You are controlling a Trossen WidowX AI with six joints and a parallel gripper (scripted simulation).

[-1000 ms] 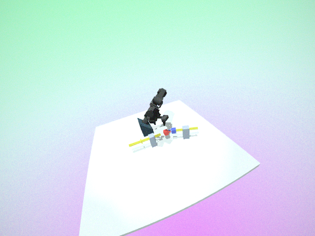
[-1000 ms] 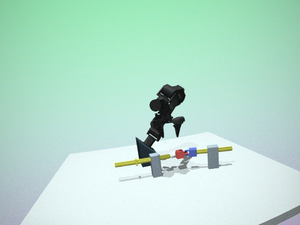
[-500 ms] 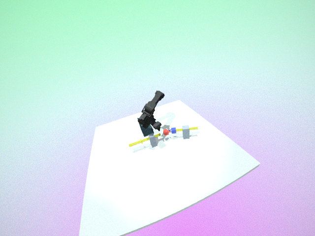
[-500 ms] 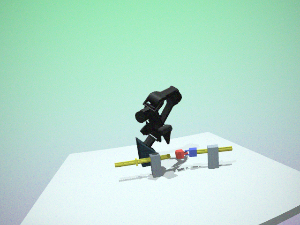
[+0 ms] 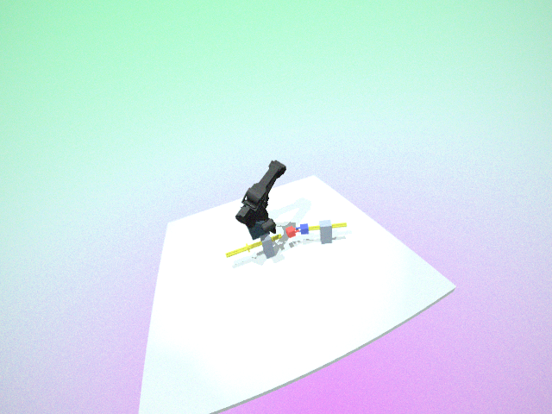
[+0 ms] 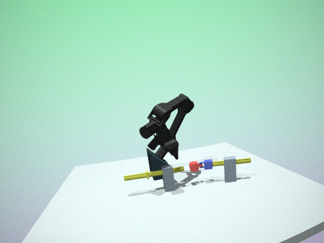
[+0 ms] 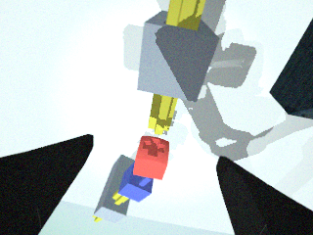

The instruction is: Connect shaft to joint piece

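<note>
The red joint piece [image 5: 291, 231] [image 6: 194, 166] [image 7: 152, 158] hangs on its hinges at the blue piece [image 5: 304, 228] [image 6: 208, 164] [image 7: 136, 185] on the fixed shaft [image 5: 339, 224] [image 6: 243, 160]. In the wrist view its cross-shaped opening faces the tip of the second yellow shaft [image 5: 235, 252] [image 6: 135, 175] [image 7: 162, 109], roughly in line, with a gap between them. This shaft runs through its grey block [image 5: 268, 248] [image 6: 168, 179] [image 7: 151, 64] and has a collar [image 6: 147, 174] on its outer side. My gripper [image 7: 156, 151] is open and empty, above the setup; one finger is hidden in the top and exterior views.
The fixed shaft's grey block [image 5: 325, 234] [image 6: 230, 169] [image 7: 113, 188] stands at the right in the top and exterior views. The dark wedge-shaped arm base [image 6: 155, 166] stands close behind the second shaft's block. All stand on the white table [image 5: 290, 311] [image 6: 157, 214].
</note>
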